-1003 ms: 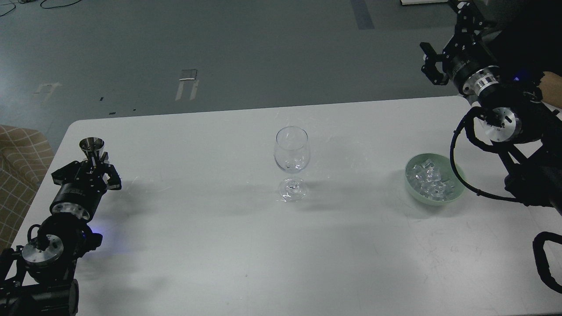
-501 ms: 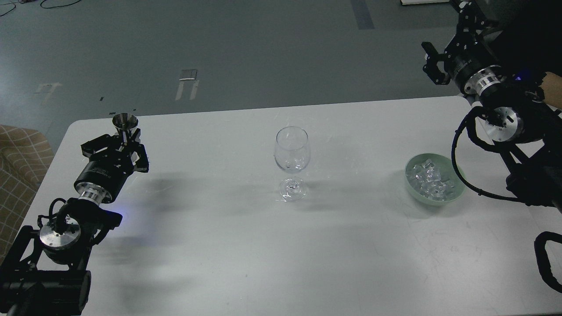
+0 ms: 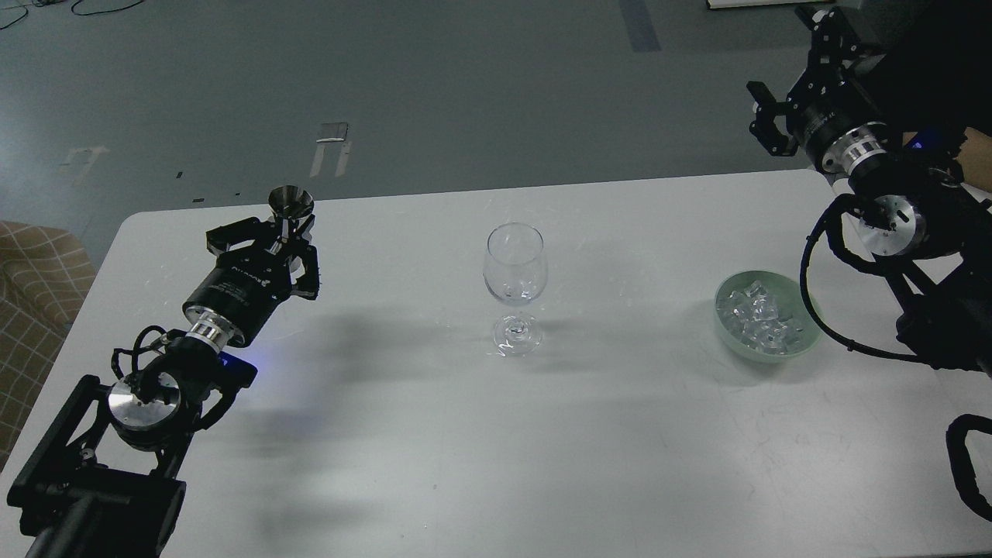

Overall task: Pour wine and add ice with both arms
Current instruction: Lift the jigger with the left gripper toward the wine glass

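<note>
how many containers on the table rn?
2 stand on it: a wine glass at centre and a green bowl of ice to its right. A third, a metal cup, is in the left hand.

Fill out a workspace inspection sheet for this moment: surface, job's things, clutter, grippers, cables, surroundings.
Surface: white table, faint scuffs, no spills seen.
Job's things: wine glass upright at centre, looks empty; ice heaped in pale green bowl, right of glass; small metal cup upright in left gripper.
Clutter: nothing seen.
Grippers: left shut on the metal cup, left of glass; right gripper raised beyond the table's far right corner, carrying nothing, fingers spread wide open.
Cables: black cable loops from right arm beside the bowl.
Surroundings: grey floor; checked fabric at left.
</note>
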{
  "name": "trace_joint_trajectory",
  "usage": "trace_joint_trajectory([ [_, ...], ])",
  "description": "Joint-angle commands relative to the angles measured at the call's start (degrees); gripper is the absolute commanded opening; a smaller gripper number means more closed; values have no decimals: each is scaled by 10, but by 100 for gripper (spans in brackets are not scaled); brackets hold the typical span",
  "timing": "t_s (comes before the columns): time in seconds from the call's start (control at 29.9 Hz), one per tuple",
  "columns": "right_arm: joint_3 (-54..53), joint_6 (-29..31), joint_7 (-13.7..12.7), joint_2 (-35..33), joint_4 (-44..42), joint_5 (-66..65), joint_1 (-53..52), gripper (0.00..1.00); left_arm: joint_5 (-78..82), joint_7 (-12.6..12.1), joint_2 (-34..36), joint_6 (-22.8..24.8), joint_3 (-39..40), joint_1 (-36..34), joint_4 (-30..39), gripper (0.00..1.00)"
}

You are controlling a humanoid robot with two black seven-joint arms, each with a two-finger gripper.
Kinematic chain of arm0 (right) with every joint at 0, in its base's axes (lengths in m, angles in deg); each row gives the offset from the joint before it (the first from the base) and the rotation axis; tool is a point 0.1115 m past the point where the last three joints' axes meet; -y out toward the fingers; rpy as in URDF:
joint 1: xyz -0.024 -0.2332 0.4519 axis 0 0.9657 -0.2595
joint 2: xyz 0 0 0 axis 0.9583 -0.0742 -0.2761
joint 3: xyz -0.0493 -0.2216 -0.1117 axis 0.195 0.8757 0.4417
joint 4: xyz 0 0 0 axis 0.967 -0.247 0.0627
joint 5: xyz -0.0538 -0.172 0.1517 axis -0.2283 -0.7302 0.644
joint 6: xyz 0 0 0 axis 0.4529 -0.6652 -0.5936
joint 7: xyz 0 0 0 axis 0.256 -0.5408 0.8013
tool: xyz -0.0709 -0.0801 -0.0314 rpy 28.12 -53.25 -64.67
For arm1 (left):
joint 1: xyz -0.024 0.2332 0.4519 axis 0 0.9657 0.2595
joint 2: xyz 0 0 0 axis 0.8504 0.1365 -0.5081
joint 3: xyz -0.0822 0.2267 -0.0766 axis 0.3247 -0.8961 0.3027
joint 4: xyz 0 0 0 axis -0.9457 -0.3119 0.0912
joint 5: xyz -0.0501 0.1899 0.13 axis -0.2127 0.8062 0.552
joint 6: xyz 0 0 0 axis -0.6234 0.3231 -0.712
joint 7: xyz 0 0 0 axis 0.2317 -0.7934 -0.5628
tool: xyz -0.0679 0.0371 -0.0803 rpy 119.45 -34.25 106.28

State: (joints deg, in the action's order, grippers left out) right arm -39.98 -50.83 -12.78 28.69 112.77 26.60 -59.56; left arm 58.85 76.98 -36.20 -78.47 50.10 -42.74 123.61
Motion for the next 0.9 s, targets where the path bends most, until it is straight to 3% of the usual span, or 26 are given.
trace_joint_trajectory([
  [0.0, 0, 0, 0, 0, 1, 0, 7, 100, 2, -1, 1, -14, -26, -3, 19, 0],
  [0.47, 0, 1, 0, -1, 1, 1, 14, 100, 42, -6, -2, -63, -77, -27, 57, 0],
  [0.6, 0, 1, 0, -1, 1, 1, 16, 100, 58, -23, -2, -87, -83, -32, 83, 0],
  [0.87, 0, 1, 0, -1, 2, 1, 16, 100, 59, -32, -1, -127, -93, -48, 122, 0],
])
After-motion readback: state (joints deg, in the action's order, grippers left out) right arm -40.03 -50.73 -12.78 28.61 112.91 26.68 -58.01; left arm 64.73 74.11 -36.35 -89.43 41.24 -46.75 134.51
